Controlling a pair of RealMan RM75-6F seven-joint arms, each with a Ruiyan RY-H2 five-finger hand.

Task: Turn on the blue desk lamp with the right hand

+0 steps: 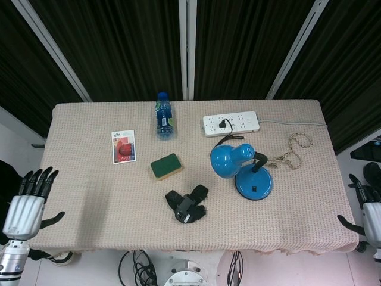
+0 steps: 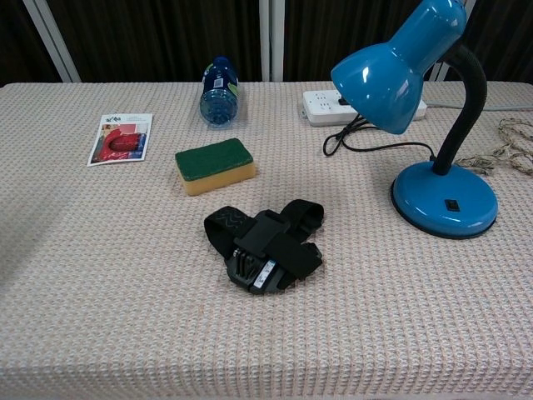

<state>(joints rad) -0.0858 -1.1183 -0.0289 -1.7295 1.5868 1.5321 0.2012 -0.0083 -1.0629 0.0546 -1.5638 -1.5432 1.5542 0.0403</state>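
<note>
Right hand [image 1: 370, 205] sits off the right edge of the worktop [image 1: 89, 202], fingers [image 1: 357, 186] spread and grasping nothing; only partly in the head view, absent from the chest view; judged to be moving in toward the edge with the reach just begun. Left hand [image 1: 27, 202] likewise off the left edge, fingers released and fanned, holding nothing; it has no part in the task, so standing clear makes sense.

Blue desk lamp [image 1: 241, 170] stands upright on the right half of the worktop, well apart from the right hand; round base [image 2: 444, 198] flat on the cloth, black neck curving up, shade [image 2: 396, 58] tilted down toward the centre. Small dark switch [image 2: 450, 203] on top of the base, facing the robot's side; judged the press target. Cord runs back to the power strip [image 1: 231, 123] and looks plugged in. No glow visible from the shade; judged off.

Between lamp and centre lies a black strap mount [image 2: 265, 246]; green sponge [image 2: 215, 165], bottle [image 1: 164, 116] and card [image 1: 123, 146] lie further left, none on the likely path from the right edge to the base; a rope tangle [image 1: 292, 152] lies just behind the lamp.
</note>
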